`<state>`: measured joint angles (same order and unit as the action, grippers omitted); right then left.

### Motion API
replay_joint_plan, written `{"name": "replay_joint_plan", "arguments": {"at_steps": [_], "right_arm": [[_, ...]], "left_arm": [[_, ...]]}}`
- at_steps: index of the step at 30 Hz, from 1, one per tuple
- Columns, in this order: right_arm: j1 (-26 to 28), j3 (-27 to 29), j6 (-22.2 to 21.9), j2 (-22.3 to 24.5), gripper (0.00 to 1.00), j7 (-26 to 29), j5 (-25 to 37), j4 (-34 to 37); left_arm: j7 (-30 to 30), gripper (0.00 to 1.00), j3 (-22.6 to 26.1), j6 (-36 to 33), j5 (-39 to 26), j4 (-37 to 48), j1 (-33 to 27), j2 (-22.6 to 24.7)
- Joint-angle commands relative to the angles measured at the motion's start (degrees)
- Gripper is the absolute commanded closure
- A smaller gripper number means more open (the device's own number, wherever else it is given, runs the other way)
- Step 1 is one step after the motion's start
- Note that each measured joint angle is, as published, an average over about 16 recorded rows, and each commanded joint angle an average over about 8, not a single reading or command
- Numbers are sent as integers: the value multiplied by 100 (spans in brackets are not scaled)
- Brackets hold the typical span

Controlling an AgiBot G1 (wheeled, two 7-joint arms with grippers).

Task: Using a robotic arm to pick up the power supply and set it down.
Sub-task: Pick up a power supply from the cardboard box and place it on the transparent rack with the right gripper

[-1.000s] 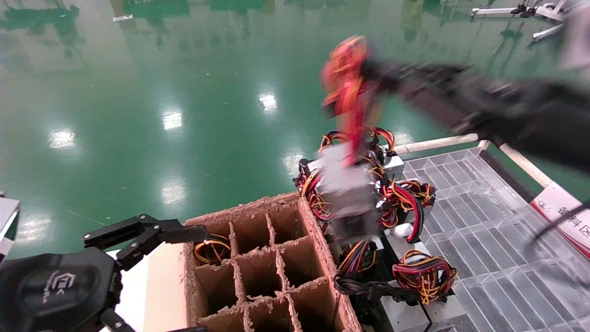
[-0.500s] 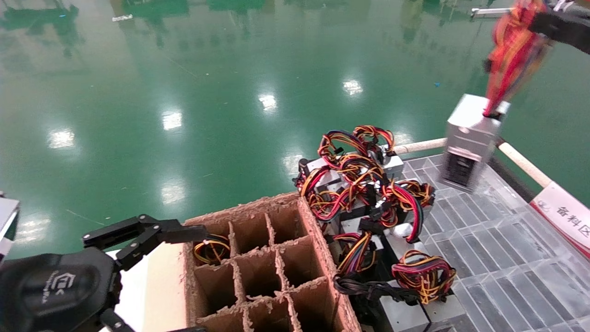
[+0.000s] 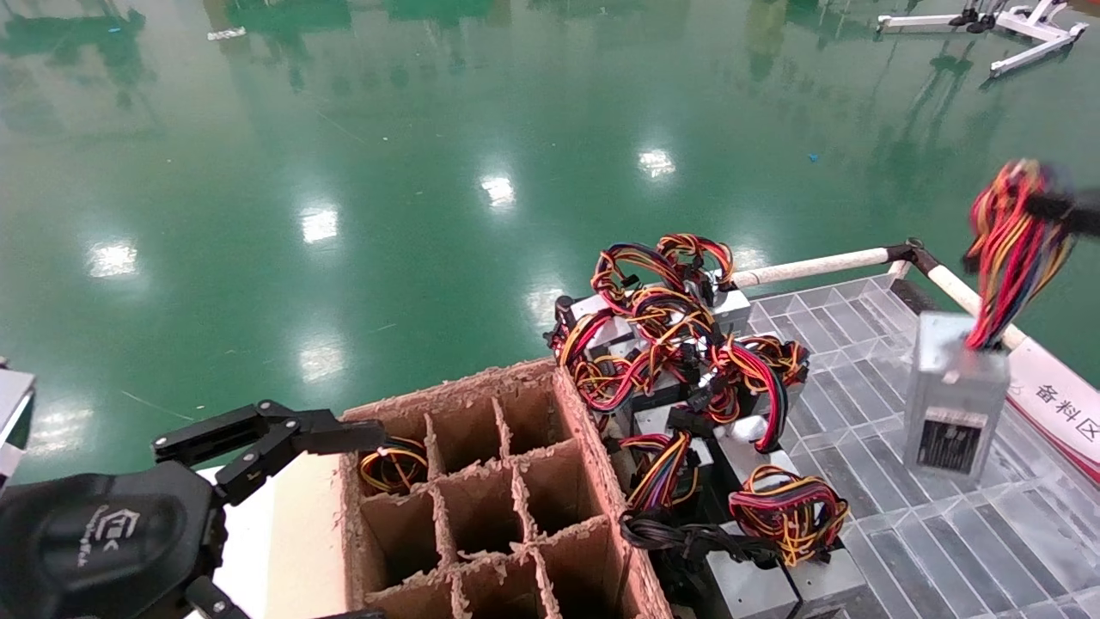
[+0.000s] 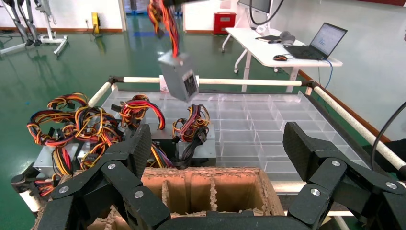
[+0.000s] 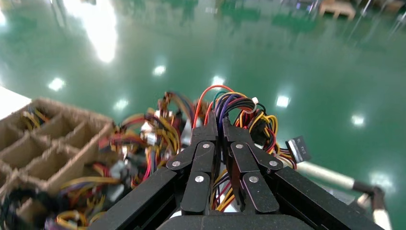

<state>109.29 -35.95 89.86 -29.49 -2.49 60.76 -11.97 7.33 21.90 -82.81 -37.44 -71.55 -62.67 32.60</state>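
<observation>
The right gripper (image 5: 216, 125) is pinching the wire bundle (image 3: 1014, 249) of the power supply (image 3: 952, 404), its two black fingers (image 5: 206, 143) pressed together on the red, yellow, orange and purple strands; in the head view only a dark sliver of it is showing at the far right edge. The grey box is hanging from those wires, tilted, in the air over the right side of the clear compartment tray (image 3: 868, 344), not touching it, with its labelled face turned toward the camera. Left of it, a heap of other power supplies (image 3: 679, 344) with tangled wire loops is lying on the tray, just beside the brown cardboard divider box (image 3: 490, 499), which is sitting at the near centre; one far-left cell of that box is holding a coil of yellow and black wire (image 3: 394, 464). The left gripper (image 4: 218, 158) is hanging at the near left, beside the cardboard box, its fingers (image 4: 129, 158) spread wide and holding nothing.
</observation>
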Motion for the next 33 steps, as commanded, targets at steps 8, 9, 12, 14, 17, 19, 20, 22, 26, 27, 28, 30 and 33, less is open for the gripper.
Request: {"name": "replay_joint_plan", "arguments": {"at_steps": [8, 9, 12, 14, 17, 19, 20, 22, 26, 27, 28, 30, 33], "right_arm": [[-106, -305, -40, -344, 100, -287, 368, 256], [-109, -331, -55, -406, 100, -322, 400, 278], [-97, -397, -115, -607, 100, -430, 486, 346], [-73, -432, -162, -735, 100, -502, 535, 393], [-28, -475, -218, -898, 100, -605, 597, 469], [-8, -503, -235, -982, 100, -670, 639, 522], [-2, -518, -234, -1015, 100, -702, 660, 550], [3, -544, -216, -1059, 100, -758, 697, 606], [8, -590, -147, -1053, 100, -852, 761, 717], [11, -600, -125, -1033, 100, -871, 774, 743], [17, -609, -103, -1008, 100, -886, 786, 766], [33, -627, -60, -941, 100, -911, 811, 805], [70, -658, -2, -811, 100, -935, 850, 835]], "left_arm": [[0, 0, 0, 0, 0, 0, 0, 0], [0, 0, 0, 0, 0, 0, 0, 0], [0, 0, 0, 0, 0, 0, 0, 0], [0, 0, 0, 0, 0, 0, 0, 0], [0, 0, 0, 0, 0, 0, 0, 0], [0, 0, 0, 0, 0, 0, 0, 0], [0, 0, 0, 0, 0, 0, 0, 0], [0, 0, 0, 0, 0, 0, 0, 0], [0, 0, 0, 0, 0, 0, 0, 0], [0, 0, 0, 0, 0, 0, 0, 0], [0, 0, 0, 0, 0, 0, 0, 0], [0, 0, 1, 0, 0, 0, 0, 0], [0, 0, 1, 0, 0, 0, 0, 0]]}}
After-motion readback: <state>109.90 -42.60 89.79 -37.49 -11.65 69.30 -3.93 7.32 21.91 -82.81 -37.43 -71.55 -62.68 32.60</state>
